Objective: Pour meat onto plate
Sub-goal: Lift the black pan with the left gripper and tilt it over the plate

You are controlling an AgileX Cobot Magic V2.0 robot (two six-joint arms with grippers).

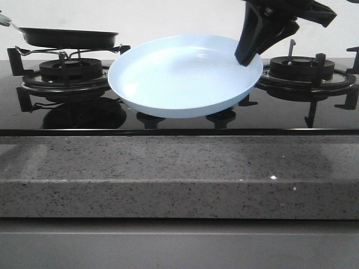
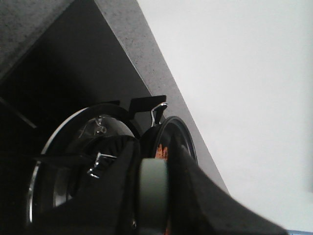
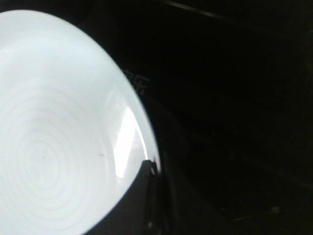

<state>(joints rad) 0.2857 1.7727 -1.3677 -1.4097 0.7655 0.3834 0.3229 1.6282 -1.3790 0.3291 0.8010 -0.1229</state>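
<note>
The pale-blue plate (image 1: 185, 78) is tilted over the middle of the hob, its face turned toward the front. My right gripper (image 1: 247, 56) is shut on its right rim; the right wrist view shows the plate (image 3: 54, 147) and the right gripper (image 3: 151, 169) pinching the rim. The black frying pan (image 1: 70, 37) is at the left burner. In the left wrist view my left gripper (image 2: 154, 161) is shut on the pan's pale handle (image 2: 153, 196). A bit of orange meat (image 2: 162, 152) shows inside the pan (image 2: 178, 134). The pan wall hides the meat in the front view.
Black glass hob with a left burner grate (image 1: 70, 70) and a right burner grate (image 1: 303, 70). A speckled grey stone counter edge (image 1: 179, 174) runs along the front. A white wall stands behind the hob.
</note>
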